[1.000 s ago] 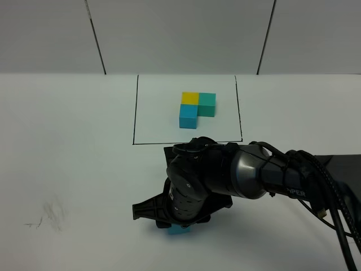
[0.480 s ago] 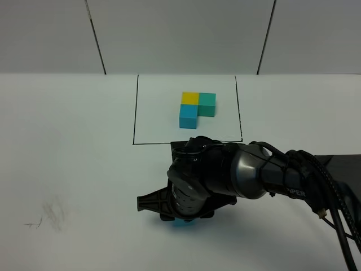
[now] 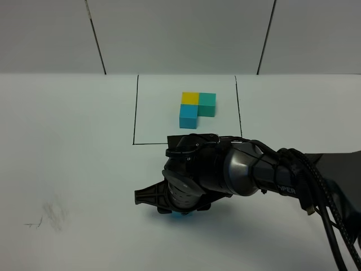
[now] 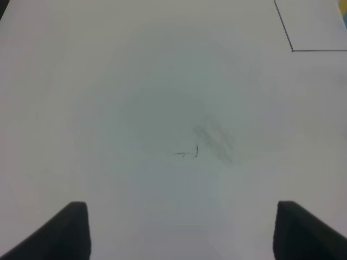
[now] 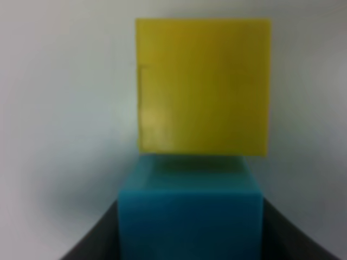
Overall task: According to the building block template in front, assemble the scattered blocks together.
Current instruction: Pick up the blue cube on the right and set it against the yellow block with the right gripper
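The building block template [image 3: 194,107], yellow, teal-green and sky-blue cubes in an L, lies inside a black-line rectangle at the back. My right gripper [image 3: 179,210] is low over the table in front of that rectangle, shut on the loose sky-blue cube [image 5: 190,214]; only a sliver of it [image 3: 180,215] shows under the arm. In the right wrist view the loose yellow cube [image 5: 203,86] sits just beyond the sky-blue one, close to touching. The loose teal-green cube is hidden. My left gripper [image 4: 181,230] is open and empty over bare table.
The bulky right arm [image 3: 242,172] and its cables [image 3: 333,226] cover the table's middle and right front. A grey pencil smudge [image 3: 51,217] marks the left front; it also shows in the left wrist view [image 4: 209,141].
My right gripper has moved away from the front edge toward the rectangle, carrying the sky-blue cube with it. The template has not moved.
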Robot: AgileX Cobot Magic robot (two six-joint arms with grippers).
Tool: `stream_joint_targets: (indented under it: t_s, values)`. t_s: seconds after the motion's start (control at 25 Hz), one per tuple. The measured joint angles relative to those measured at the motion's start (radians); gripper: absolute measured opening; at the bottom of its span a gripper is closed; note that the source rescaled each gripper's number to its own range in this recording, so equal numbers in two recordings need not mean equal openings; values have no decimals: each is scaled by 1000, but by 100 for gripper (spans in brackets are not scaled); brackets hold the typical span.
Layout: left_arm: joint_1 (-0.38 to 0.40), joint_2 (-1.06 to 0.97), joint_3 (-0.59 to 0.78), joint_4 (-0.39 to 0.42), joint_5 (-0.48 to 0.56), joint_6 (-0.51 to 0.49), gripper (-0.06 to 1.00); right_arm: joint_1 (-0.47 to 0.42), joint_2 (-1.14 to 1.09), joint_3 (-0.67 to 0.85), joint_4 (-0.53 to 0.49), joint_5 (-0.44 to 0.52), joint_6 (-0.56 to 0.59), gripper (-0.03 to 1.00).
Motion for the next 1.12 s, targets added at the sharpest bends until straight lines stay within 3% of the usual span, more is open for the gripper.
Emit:
stream_joint_targets:
  t_s: [0.56,0.84,1.12]
  values:
    - [0,0,0,0,0,0,52,0,42,-11,-2,3,0,2]
    - [0,0,0,0,0,0,52,0,71,-68,-32,52,22,2]
    - [0,0,0,0,0,0,52,0,71,-69,-71,90,97,2]
